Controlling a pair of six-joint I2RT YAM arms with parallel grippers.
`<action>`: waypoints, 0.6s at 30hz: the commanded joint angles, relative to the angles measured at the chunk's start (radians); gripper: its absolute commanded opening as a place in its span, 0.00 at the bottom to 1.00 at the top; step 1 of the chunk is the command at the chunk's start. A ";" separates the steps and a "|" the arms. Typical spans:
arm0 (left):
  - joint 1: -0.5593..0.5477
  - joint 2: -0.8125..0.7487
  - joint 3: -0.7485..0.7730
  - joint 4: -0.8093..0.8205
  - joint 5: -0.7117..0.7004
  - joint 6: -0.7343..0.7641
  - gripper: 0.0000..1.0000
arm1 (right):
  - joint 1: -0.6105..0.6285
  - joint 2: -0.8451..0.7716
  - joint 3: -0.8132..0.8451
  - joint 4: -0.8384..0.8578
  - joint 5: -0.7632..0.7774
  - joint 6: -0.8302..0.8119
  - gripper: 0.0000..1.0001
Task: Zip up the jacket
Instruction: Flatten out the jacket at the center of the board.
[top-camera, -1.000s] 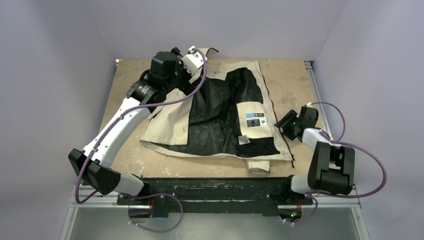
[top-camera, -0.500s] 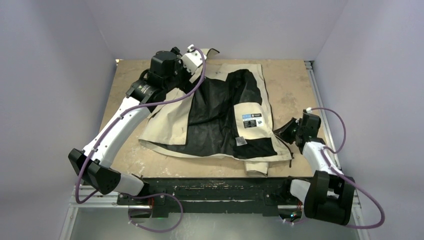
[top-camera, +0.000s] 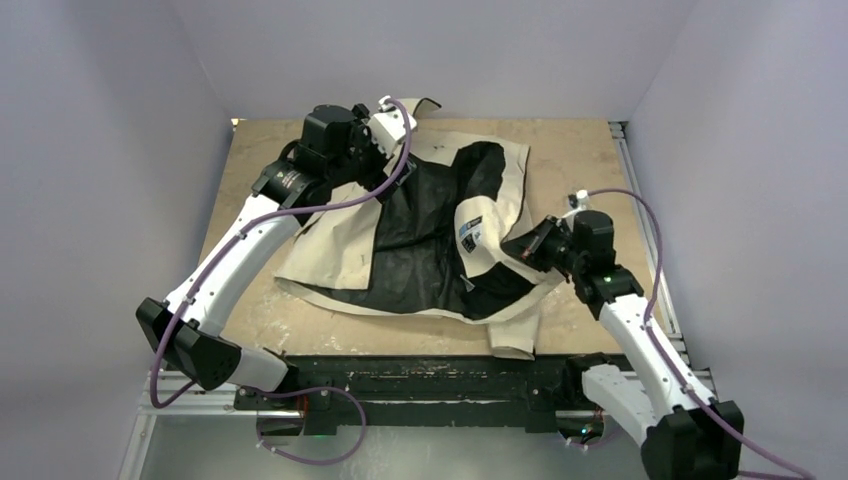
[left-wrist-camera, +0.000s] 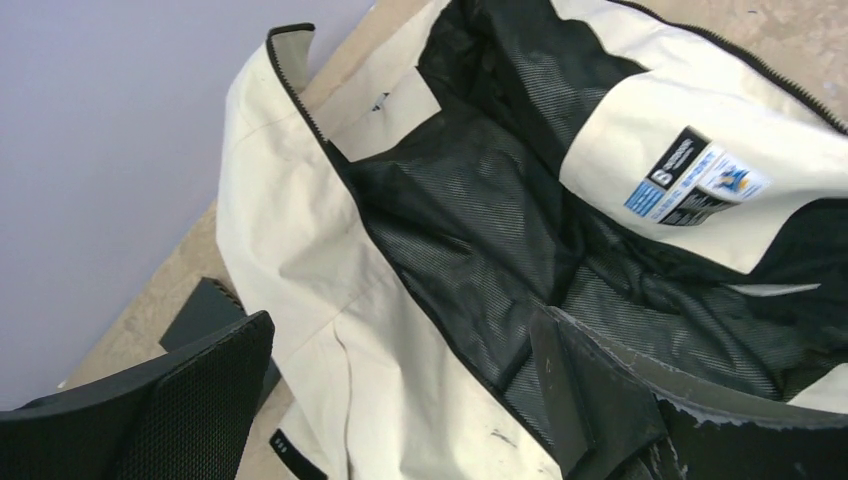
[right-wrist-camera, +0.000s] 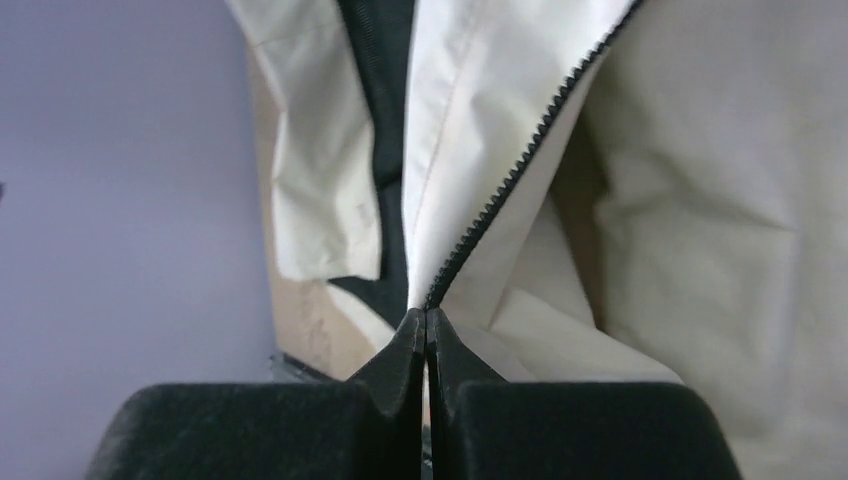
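While the right end effector (right-wrist-camera: 427, 335) pinches shut on the jacket's (top-camera: 335, 250) zipper edge (right-wrist-camera: 520, 165) just ahead of its tips, the left end effector (left-wrist-camera: 400, 400) hangs open above the black lining (left-wrist-camera: 470, 230) on the bench (top-camera: 590, 170). A sideways tug could slip the thin fabric free.

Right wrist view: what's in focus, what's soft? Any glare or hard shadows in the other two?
Right wrist: zipper teeth crisp; the right tool pinching the jacket is soft up close. Left wrist: mesh lining sharp, printed label unreadable. Top external: even light, soft shadows, no glare.
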 joint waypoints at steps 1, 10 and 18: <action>0.003 -0.062 -0.042 0.014 0.077 -0.085 0.98 | 0.184 0.005 0.079 0.077 0.083 0.184 0.00; 0.090 -0.121 -0.079 -0.031 0.102 -0.098 0.99 | 0.642 0.358 0.247 0.273 0.300 0.326 0.00; 0.113 -0.158 -0.094 -0.056 0.040 -0.051 0.99 | 0.685 0.590 0.422 0.354 0.298 0.328 0.33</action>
